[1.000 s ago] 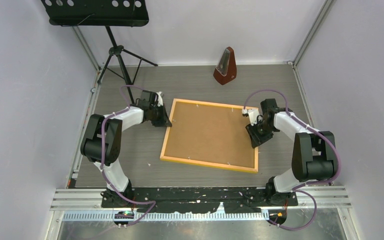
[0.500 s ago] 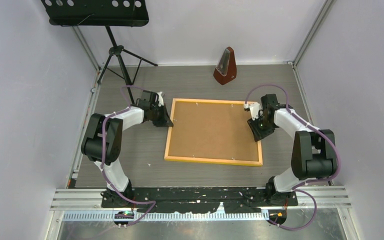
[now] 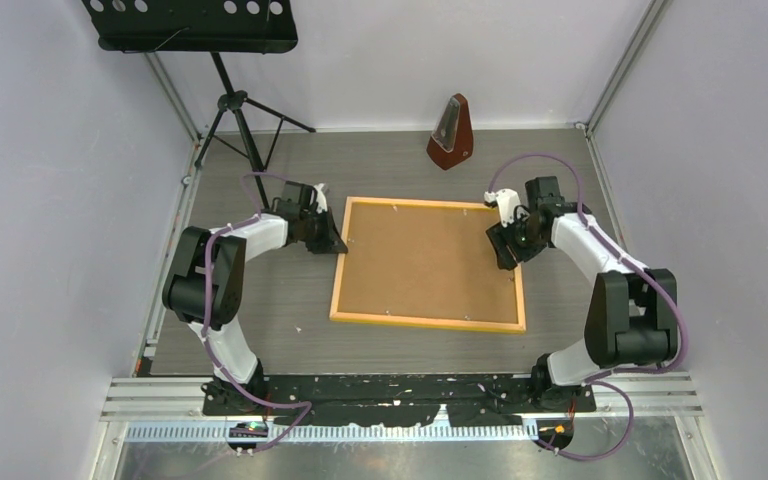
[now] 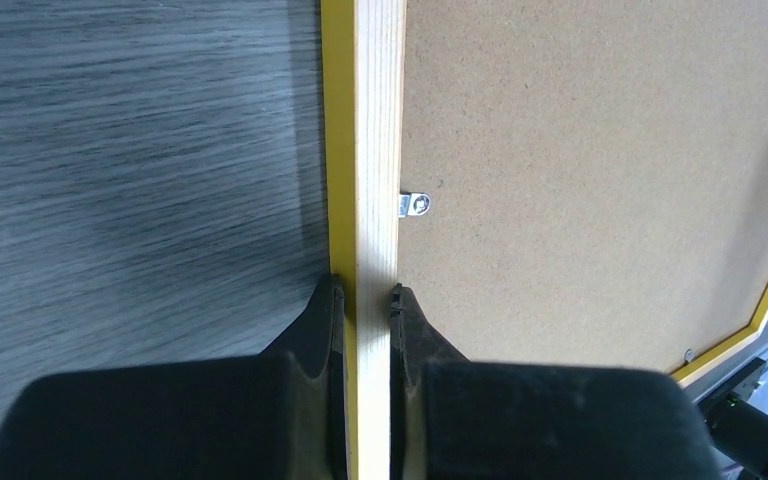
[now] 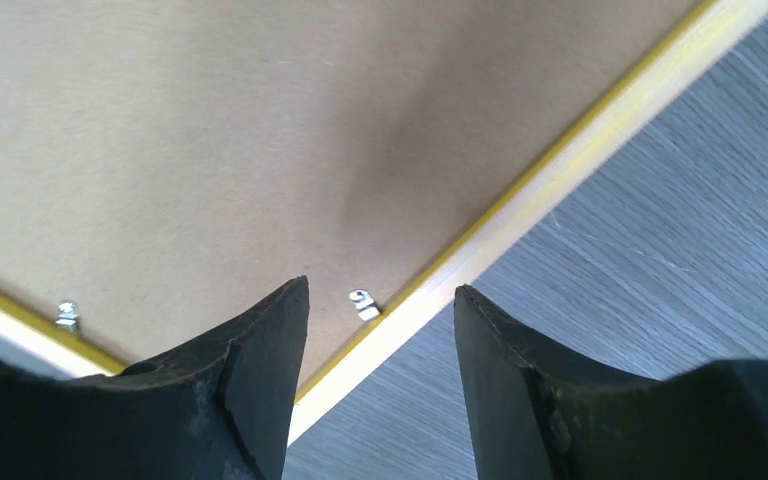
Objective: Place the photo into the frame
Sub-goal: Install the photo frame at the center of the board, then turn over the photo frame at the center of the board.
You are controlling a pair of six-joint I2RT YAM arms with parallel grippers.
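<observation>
The frame (image 3: 425,322) lies flat in the middle of the table, back side up, with a plain brown backing sheet (image 3: 422,260) filling it. The photo is hidden. My left gripper (image 3: 333,243) is shut on the frame's left strip (image 4: 375,150), one finger on each side of the wood, so the left gripper (image 4: 365,292) pinches it. My right gripper (image 3: 503,250) hovers open over the right strip (image 5: 580,150). In the right wrist view the right gripper (image 5: 380,290) holds nothing. A small metal tab (image 5: 362,303) shows between its fingers.
A brown metronome (image 3: 451,131) stands at the back of the table. A black music stand (image 3: 192,22) on a tripod (image 3: 243,110) occupies the back left corner. More metal tabs (image 4: 415,203) pin the backing. Walls close in on both sides.
The frame has turned from a skewed lie to square with the table. My right gripper has let go of the right strip, opened wider and shifted toward the back. The left gripper keeps its hold.
</observation>
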